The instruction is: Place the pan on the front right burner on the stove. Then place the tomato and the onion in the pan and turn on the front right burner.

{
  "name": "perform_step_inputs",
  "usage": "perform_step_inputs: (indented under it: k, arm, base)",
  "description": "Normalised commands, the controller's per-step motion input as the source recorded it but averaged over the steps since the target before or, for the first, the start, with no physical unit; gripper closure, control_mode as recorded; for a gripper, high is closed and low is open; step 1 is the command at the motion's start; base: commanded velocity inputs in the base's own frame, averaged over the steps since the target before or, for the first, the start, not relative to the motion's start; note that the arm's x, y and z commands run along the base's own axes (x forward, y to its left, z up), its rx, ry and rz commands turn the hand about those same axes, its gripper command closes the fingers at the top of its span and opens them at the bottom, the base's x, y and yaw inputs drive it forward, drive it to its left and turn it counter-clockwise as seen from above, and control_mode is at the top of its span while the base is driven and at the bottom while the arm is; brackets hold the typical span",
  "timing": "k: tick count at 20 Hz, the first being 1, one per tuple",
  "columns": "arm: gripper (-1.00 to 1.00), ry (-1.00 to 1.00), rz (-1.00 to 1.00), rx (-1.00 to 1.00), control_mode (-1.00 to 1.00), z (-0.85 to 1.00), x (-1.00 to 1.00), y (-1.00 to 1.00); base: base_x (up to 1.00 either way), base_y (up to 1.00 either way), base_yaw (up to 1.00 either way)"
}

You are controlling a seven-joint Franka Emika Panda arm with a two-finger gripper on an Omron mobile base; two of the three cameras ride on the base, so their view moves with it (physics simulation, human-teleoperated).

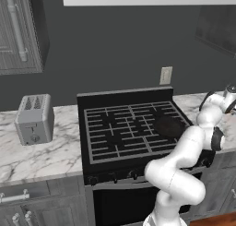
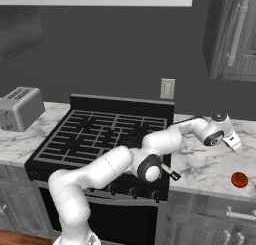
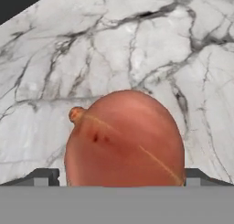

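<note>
End effector [image 3: 117, 175]: fingers spread wide, one tip on either side of the onion [image 3: 124, 138], nothing clamped. In the hand view the onion sits between the tips and looks to rest on the marble bench [image 3: 151, 45]; contact between tips and skin cannot be confirmed.

Right base view: end effector [image 2: 233, 141] reaches out over the bench to the right of the stove [image 2: 100, 134].

Pan [image 1: 168, 126]: on the stove's grates at the right side, apparently over the front right burner. It looks empty, though the arm hides part of it.

Tomato [image 2: 239, 179]: on the bench near its front edge, near the end effector but apart from it.

Step in hand, by my reading: picking up the onion; pan placement looks done.

Next move calls for: closing squarely on the onion, a round smooth body likely to roll or squirt out if pinched off-centre. Then lift clear and carry left to the pan. Tomato and burner knob remain.
</note>
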Motion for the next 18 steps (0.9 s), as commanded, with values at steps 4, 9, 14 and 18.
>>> perform_step_inputs:
  k: [4, 9, 14, 18]
  arm:
    - [-1.0, 0.0, -0.04, 0.0, -1.0, -0.04, 0.31, -0.29]
    - [1.0, 0.0, -0.03, 0.0, -1.0, -0.01, 0.35, -0.18]
    - [1.0, 0.0, -0.03, 0.01, -1.0, 0.0, 0.15, 0.0]
    - [1.0, 0.1, -0.02, 0.15, -1.0, 0.23, -0.2, 0.03]
  base:
    - [0.0, 0.0, 0.0]
    - [0.0, 0.0, 0.0]
    - [0.0, 0.0, 0.0]
    - [0.0, 0.0, 0.0]
